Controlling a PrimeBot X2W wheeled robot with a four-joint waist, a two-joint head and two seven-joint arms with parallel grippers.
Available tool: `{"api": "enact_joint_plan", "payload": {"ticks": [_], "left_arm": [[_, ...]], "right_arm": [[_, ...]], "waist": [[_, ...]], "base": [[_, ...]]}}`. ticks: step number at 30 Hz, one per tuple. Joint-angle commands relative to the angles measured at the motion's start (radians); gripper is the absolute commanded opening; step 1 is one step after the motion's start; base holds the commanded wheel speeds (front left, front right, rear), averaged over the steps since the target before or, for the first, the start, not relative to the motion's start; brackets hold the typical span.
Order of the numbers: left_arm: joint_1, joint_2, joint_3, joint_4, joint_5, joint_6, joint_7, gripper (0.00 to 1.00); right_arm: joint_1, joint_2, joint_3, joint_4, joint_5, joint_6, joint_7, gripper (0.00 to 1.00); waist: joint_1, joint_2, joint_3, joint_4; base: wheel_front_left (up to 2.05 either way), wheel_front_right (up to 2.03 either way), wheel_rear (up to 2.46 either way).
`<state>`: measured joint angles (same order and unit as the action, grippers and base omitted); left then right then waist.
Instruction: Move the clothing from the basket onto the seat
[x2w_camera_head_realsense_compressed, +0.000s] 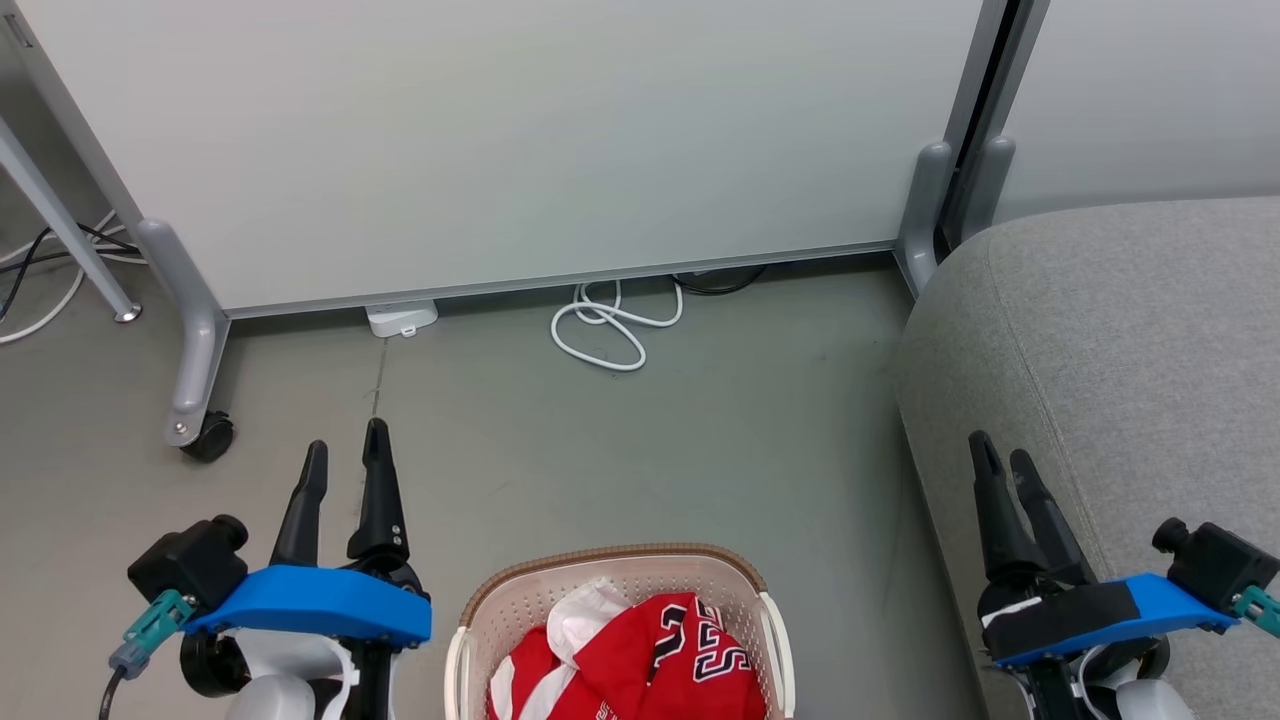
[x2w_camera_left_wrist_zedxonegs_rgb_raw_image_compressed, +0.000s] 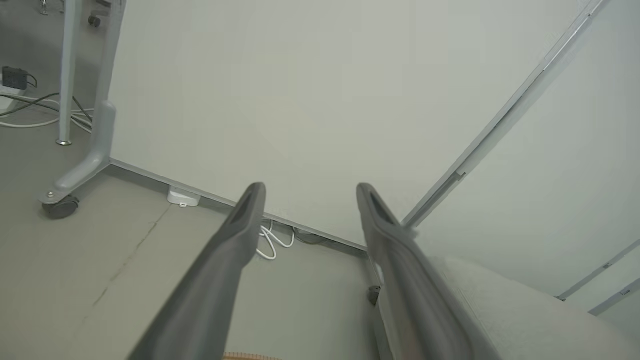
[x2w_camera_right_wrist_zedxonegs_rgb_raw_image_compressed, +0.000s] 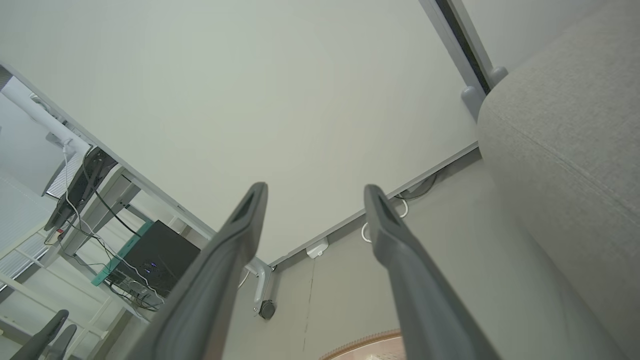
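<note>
- The red soft-fabric sports jerseys (x2w_camera_head_realsense_compressed: 640, 660) with white trim and dark, white-outlined lettering are bunched in the cream-white perforated plastic laundry basket (x2w_camera_head_realsense_compressed: 620, 553) with the brown woven-look rim. It sits on the grey floor (x2w_camera_head_realsense_compressed: 700, 430) at the bottom middle of the head view, partly cut off by the frame edge.
- Nothing is on the large grey fabric-upholstered sofa seat (x2w_camera_head_realsense_compressed: 1130, 330) on the robot's right, so I'd say the job hasn't started.
- The left gripper (x2w_camera_head_realsense_compressed: 346, 437) hangs just left of the basket with its two dark fingers spread and nothing between them. The left wrist view shows the gap plainly.
- The right gripper (x2w_camera_head_realsense_compressed: 999, 447) sits against the near edge of the seat, well apart from the basket. Its fingers look close together from the head, but the right wrist view shows them parted and empty.
- Here's the bit that matters — the jerseys lie between the two grippers, but behind both sets of fingertips and lower down. Both grippers point forward at the pale partition panel (x2w_camera_head_realsense_compressed: 500, 130), away from the pile.
- The left one is the nearer of the two. My guess is it has to draw back toward the robot, swing inward to its right and tip down into the basket.
- Long axis of the bundle? Can't tell — it's a crumpled heap and the frame crops it, so picking a raised fold looks like the safer bet.
- The carry would then go rightward to the seat, across the basket's rim.
</note>
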<state>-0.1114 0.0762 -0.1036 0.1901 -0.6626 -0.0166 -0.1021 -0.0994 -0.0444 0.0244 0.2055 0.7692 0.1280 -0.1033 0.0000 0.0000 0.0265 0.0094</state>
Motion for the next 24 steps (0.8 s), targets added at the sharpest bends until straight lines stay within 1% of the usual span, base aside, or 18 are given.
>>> {"api": "enact_joint_plan", "payload": {"ticks": [1, 10, 24], "left_arm": [[-0.03, 0.011, -0.008, -0.013, 0.032, 0.005, -0.011, 1.0], [-0.038, 0.024, -0.044, -0.01, 0.131, 0.026, -0.037, 1.0], [-0.048, 0.037, -0.069, -0.008, 0.261, 0.03, -0.073, 1.0]], "right_arm": [[-0.023, -0.006, 0.004, -0.016, -0.036, 0.003, -0.01, 1.0], [-0.029, -0.006, 0.01, -0.016, -0.152, 0.003, -0.036, 1.0], [-0.036, -0.007, 0.016, -0.014, -0.308, 0.003, -0.071, 1.0]], "waist": [[0.0, 0.0, 0.0, 0.0], [0.0, 0.0, 0.005, 0.002], [0.0, 0.0, 0.011, 0.008]], "base": [[0.0, 0.0, 0.0], [0.0, 0.0, 0.0], [0.0, 0.0, 0.0]]}}
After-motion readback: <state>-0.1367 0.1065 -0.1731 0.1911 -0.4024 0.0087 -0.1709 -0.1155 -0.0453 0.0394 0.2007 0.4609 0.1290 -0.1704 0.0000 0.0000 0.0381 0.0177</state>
